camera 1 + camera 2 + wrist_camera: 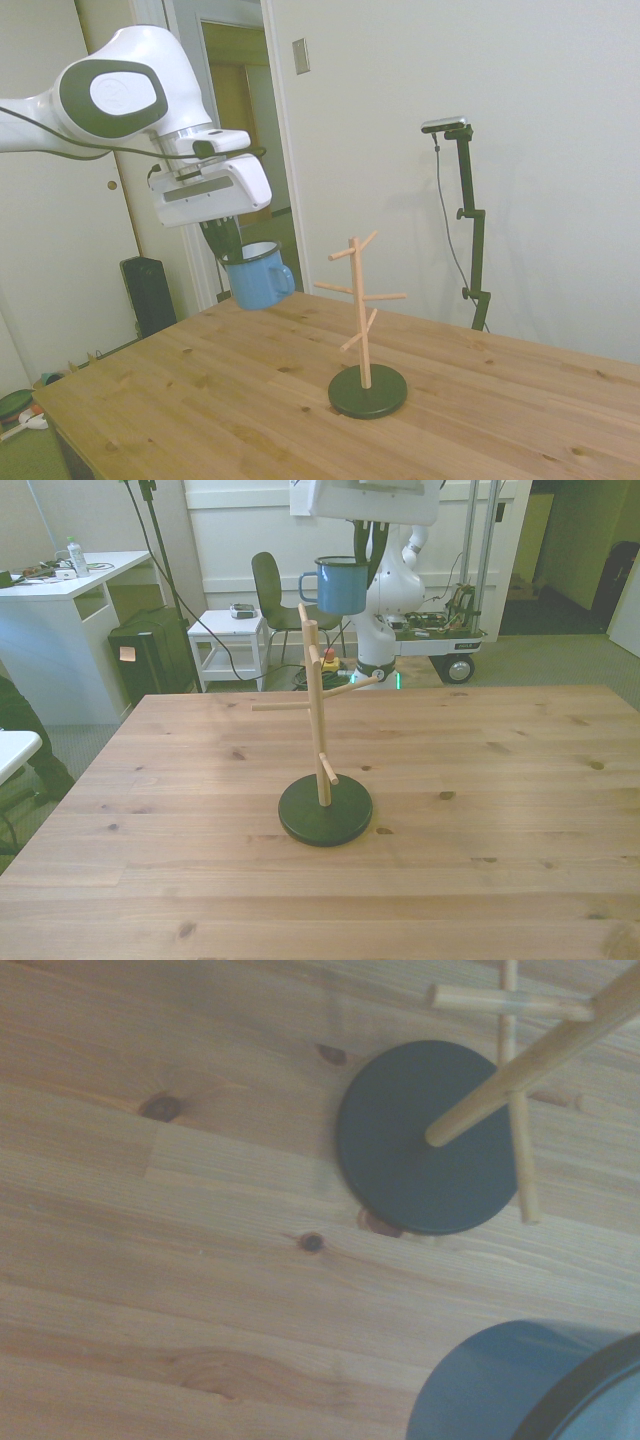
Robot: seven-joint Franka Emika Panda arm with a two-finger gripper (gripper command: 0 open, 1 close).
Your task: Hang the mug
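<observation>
Holding the mug [258,276] by its rim, my jaws [224,240] are closed on the wall of the cup, one finger inside and one outside as far as the side view lets me judge. The mug hangs upright in the air, well above the bench [200,400], with its blue loop handle pointing toward the peg stand [364,310]. In the side view it sits to the left of the stand, about level with the upper pegs and clearly apart from them. In the front view it shows behind the top of the post, handle to that view's left. The wrist view shows the stand's dark round base [425,1140] below and a blurred edge of the mug.

I'd say the pick-up and lift are done. What's left is the approach: bringing the handle over one of the upward-slanting pegs, lowering it on, then letting go. Nothing hangs on the stand yet.
</observation>
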